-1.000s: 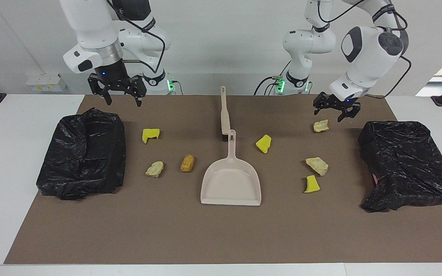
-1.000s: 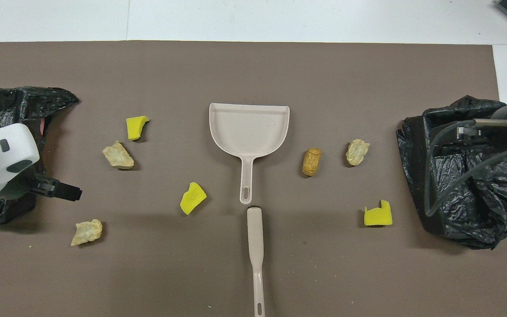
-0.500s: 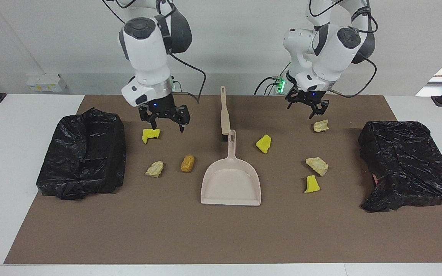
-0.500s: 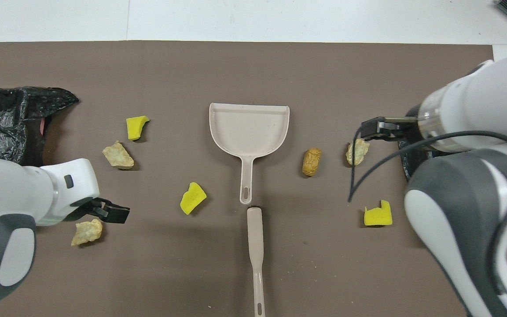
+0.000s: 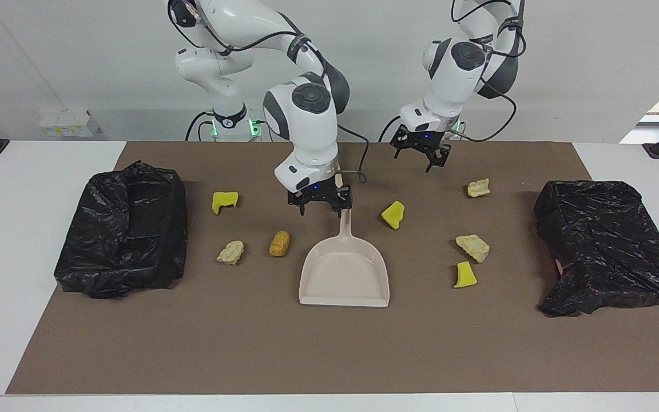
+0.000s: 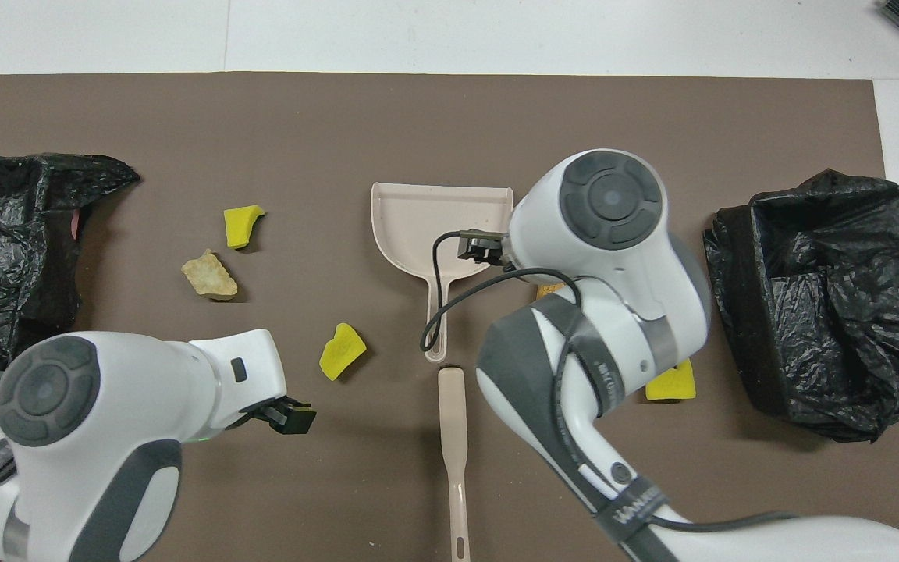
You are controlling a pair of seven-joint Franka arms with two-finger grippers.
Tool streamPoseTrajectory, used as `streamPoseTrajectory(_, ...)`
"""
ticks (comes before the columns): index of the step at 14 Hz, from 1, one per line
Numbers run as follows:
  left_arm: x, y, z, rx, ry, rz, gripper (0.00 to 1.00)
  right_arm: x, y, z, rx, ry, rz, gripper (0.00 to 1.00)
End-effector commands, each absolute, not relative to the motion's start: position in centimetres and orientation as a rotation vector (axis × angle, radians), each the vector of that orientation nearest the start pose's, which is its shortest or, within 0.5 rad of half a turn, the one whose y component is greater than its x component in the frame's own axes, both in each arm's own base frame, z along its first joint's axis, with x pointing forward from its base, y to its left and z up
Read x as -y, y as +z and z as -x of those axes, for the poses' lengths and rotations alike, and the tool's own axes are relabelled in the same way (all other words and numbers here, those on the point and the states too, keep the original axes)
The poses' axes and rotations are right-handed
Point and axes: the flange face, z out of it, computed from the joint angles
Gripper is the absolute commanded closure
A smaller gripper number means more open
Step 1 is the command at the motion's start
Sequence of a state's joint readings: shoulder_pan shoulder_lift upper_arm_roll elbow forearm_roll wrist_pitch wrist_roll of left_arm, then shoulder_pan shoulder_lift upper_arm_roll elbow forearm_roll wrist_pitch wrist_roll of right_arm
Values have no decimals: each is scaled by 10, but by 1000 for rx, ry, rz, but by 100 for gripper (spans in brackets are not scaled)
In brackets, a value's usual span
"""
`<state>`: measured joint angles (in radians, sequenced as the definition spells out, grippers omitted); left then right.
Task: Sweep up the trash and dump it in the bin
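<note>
A beige dustpan [image 5: 344,277] [image 6: 440,222] lies mid-mat, its handle toward the robots. The brush [image 6: 454,437] lies in line with it, nearer the robots. My right gripper [image 5: 319,207] hangs open over the pan near the handle and, in the facing view, hides the brush head. My left gripper [image 5: 419,157] [image 6: 293,417] hangs open over bare mat, holding nothing. Trash lies scattered: yellow wedges [image 5: 225,201] [image 5: 393,214] [image 5: 465,275], beige chunks [image 5: 231,252] [image 5: 478,187] [image 5: 472,247], and an orange-brown piece [image 5: 279,243]. A bin lined with a black bag stands at each end [image 5: 123,229] [image 5: 604,246].
A brown mat [image 5: 329,355] covers the table, and white tabletop [image 5: 9,229] shows past both bins. In the overhead view the right arm [image 6: 613,257] covers the trash beside the dustpan, and the left arm [image 6: 106,421] covers the beige chunk nearest it.
Both arms have swung in from the table's ends toward the middle. The right gripper went from near the bin on its side to over the dustpan's pan. The left gripper left the beige chunk.
</note>
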<state>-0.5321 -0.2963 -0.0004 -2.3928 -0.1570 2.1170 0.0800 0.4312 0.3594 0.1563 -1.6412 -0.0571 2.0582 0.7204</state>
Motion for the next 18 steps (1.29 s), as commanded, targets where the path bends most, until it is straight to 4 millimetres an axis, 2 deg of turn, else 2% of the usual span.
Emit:
streamPoseTrajectory(1, 251, 414, -353, -848, -38, 3183, 0, -380, 392, -565, -182, -100, 3086, 0)
streamPoseTrajectory(4, 290, 396, -322, -745, -79, 3224, 0, -387, 358, -558, -143, -35, 3100, 3)
streamPoseTrajectory(5, 302, 390, -311, -717, -91, 3236, 0, -388, 351, -555, -122, -37, 3098, 5)
streamPoseTrajectory(7, 321, 380, -298, -657, -96, 3255, 0, -386, 343, -548, -74, -4, 3101, 16)
streamPoseTrajectory(9, 343, 368, -283, -577, -95, 3278, 0, -389, 342, -542, -58, 30, 3086, 17)
streamPoseTrajectory(11, 363, 360, -271, -514, -90, 3293, 0, -390, 344, -544, -58, 20, 3082, 47)
streamPoseTrajectory(13, 382, 357, -262, -460, -75, 3295, 0, -391, 345, -545, -41, 0, 3088, 94)
streamPoseTrajectory(14, 395, 357, -259, -418, -69, 3302, 0, -391, 346, -545, -23, -6, 3090, 100)
streamPoseTrajectory(15, 404, 355, -258, -393, -62, 3302, 0, -393, 351, -546, 2, -18, 3085, 100)
streamPoseTrajectory(18, 412, 351, -250, -381, -37, 3289, 0, -393, 370, -553, 47, -40, 3061, 100)
